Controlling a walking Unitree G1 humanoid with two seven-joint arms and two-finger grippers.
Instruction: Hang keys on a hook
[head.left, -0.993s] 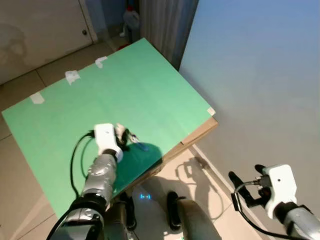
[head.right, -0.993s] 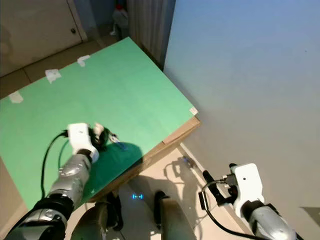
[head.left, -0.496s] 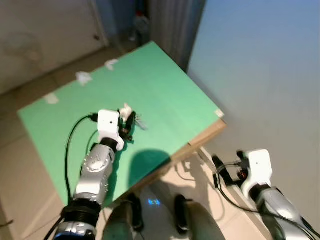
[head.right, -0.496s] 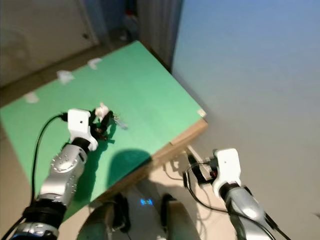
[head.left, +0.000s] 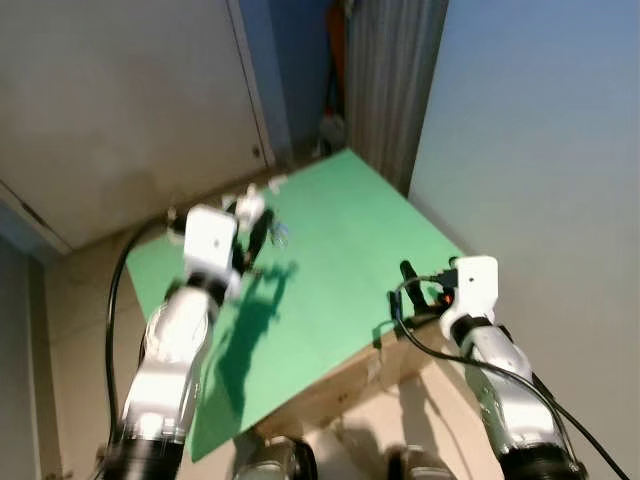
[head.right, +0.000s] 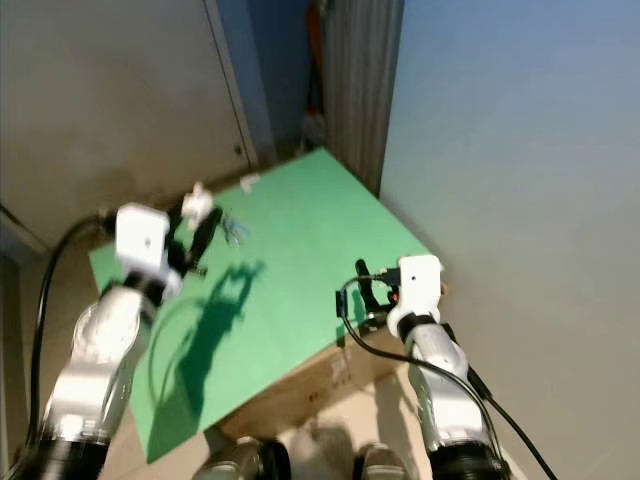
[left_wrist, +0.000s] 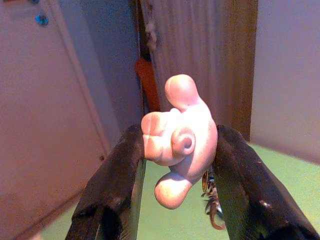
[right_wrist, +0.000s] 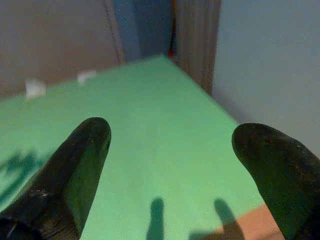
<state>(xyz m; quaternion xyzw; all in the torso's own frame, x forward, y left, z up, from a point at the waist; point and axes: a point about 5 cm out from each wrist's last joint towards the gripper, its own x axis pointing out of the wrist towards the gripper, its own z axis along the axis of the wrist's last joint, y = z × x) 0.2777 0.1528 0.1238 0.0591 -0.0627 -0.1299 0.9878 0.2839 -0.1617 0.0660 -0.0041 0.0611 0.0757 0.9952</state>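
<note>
The green surface (head.left: 330, 260) spreads below us, with pale doors (head.left: 120, 100) and a curtain (head.left: 390, 80) behind it. Our right tool (head.left: 408, 292) hovers over the near edge of the surface, fingers spread wide and empty. Our left tool (head.left: 250, 228) is raised above the far end, clenched on a pink charm (left_wrist: 179, 139); the keys (head.left: 279, 234) dangle beside it, clear of the surface. We judge this the carrying step: pickup is done and a small blue hook is visible on the door. Next we must bring the ring over it.
</note>
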